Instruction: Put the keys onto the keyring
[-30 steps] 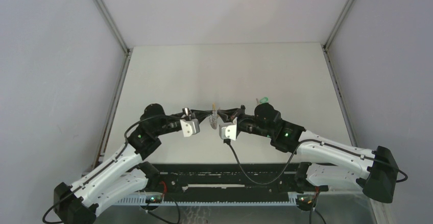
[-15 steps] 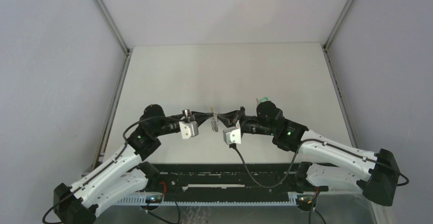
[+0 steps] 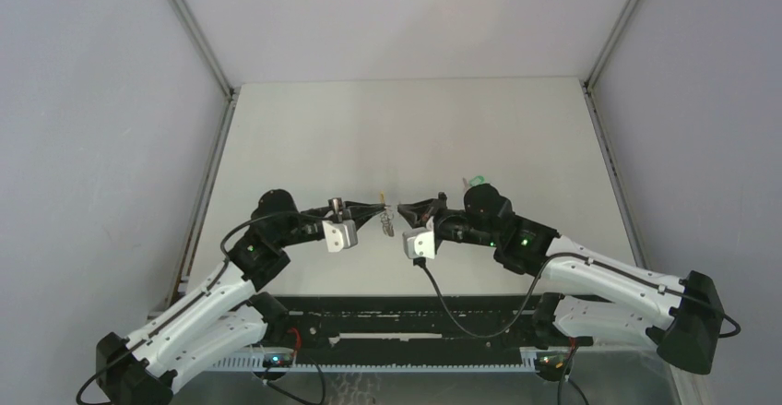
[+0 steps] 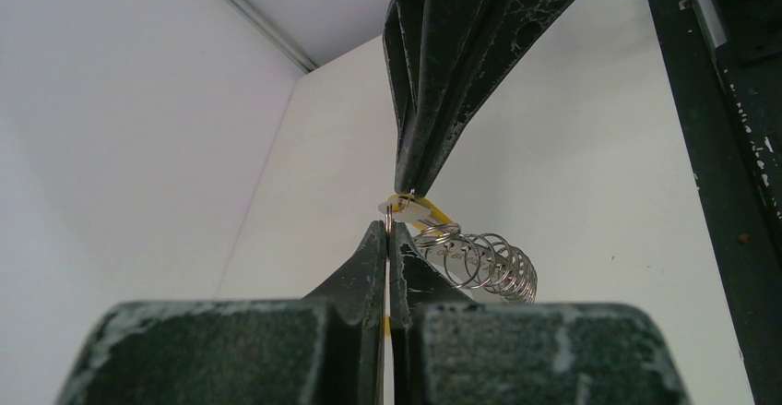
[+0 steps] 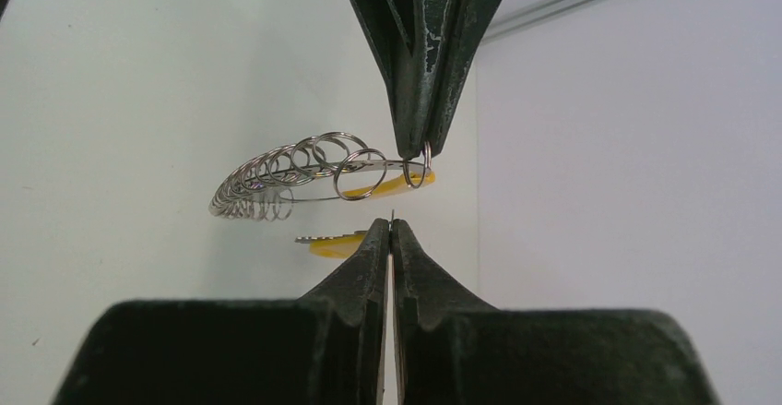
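The keyring point(image 3: 388, 223), a grey ring with several small rings and a yellow section, hangs in the air between my two grippers. My left gripper point(image 3: 380, 206) is shut on its rim; in the left wrist view point(image 4: 388, 227) yellow shows between the fingers and the small rings point(image 4: 479, 262) hang to the right. My right gripper point(image 3: 402, 208) is shut on the orange-headed key point(image 5: 334, 244), whose toothed blade sticks out left of its tips point(image 5: 391, 225), just below the keyring point(image 5: 277, 179). The green-headed key point(image 3: 476, 182) lies on the table behind the right arm.
The white table point(image 3: 406, 128) has grey walls on its left, right and far sides. The black rail point(image 3: 406, 317) with the arm bases runs along the near edge.
Both grippers have stayed about where they were with the keyring between them. The right wrist has shifted slightly right and down. Both grips are unchanged.
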